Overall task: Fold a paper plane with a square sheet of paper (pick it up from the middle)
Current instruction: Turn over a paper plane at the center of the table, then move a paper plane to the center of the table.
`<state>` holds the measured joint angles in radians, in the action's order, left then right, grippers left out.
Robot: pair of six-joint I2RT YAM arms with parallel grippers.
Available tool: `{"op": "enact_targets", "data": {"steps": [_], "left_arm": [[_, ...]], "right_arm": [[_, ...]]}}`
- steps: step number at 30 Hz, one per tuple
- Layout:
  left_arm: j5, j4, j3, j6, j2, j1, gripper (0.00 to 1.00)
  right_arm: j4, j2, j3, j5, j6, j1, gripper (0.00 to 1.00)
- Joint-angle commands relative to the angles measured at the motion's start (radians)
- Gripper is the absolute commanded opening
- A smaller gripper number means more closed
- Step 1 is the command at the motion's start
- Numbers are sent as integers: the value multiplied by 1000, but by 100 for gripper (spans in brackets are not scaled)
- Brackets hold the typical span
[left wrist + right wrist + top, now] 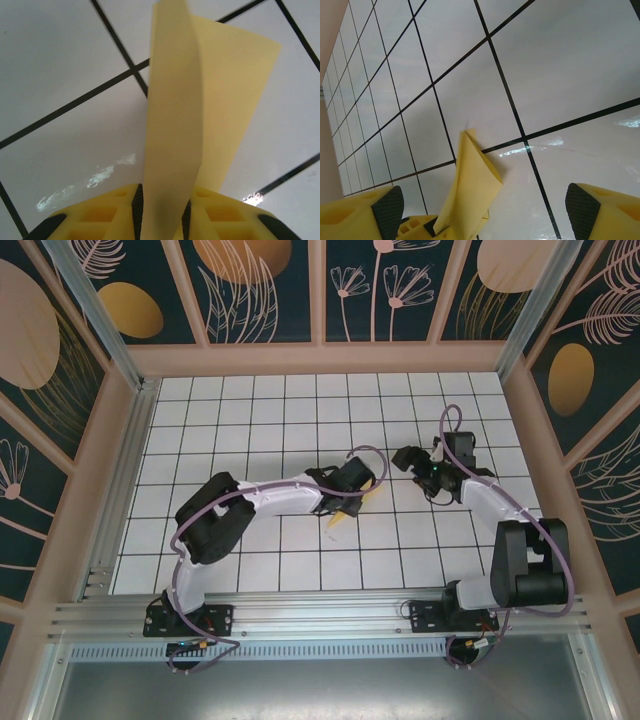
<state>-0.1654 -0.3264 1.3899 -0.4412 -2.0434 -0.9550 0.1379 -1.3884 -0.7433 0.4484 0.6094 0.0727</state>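
Yellow fingers of the left pincer sit closest to the lens, their dark pads closing on a fold of pale-yellow paper. A narrow doubled strip of paper rises straight out from between the pads. A wider slanting flap spreads behind it, over the white counter with its black grid lines.

From the right wrist, the same paper shows as a creased, pointed shape between that arm's two fingers. Those fingers stand wide apart and do not touch it. From above, the right pincer is released and holds nothing, just beside the left pincer and facing it. A yellow tip of paper pokes out below the left pincer, towards the arm bases.

Progress, as a judgement: the sheet is no longer flat or square. It has a lengthwise crease and at least one slanted fold, so the plane looks partly made, perhaps well along. From these angles it is hard to tell whether both wings are folded, or whether the tip rests on the counter. What seems left is finishing and pressing the remaining creases, then setting the plane down.

No brand, label or writing can be read anywhere; the paper is plain and unmarked.
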Motion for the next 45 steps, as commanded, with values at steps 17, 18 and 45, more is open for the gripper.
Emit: {"op": "enact_targets", "data": {"steps": [17, 18, 45], "left_arm": [[239, 591, -401, -611, 193, 133, 0], [222, 612, -411, -635, 203, 134, 0], [205, 855, -616, -815, 210, 133, 0]], "right_arm": [[165, 30, -71, -192, 33, 353, 51], [163, 28, -73, -204, 33, 375, 49], [166, -222, -194, -300, -59, 597, 29]]}}
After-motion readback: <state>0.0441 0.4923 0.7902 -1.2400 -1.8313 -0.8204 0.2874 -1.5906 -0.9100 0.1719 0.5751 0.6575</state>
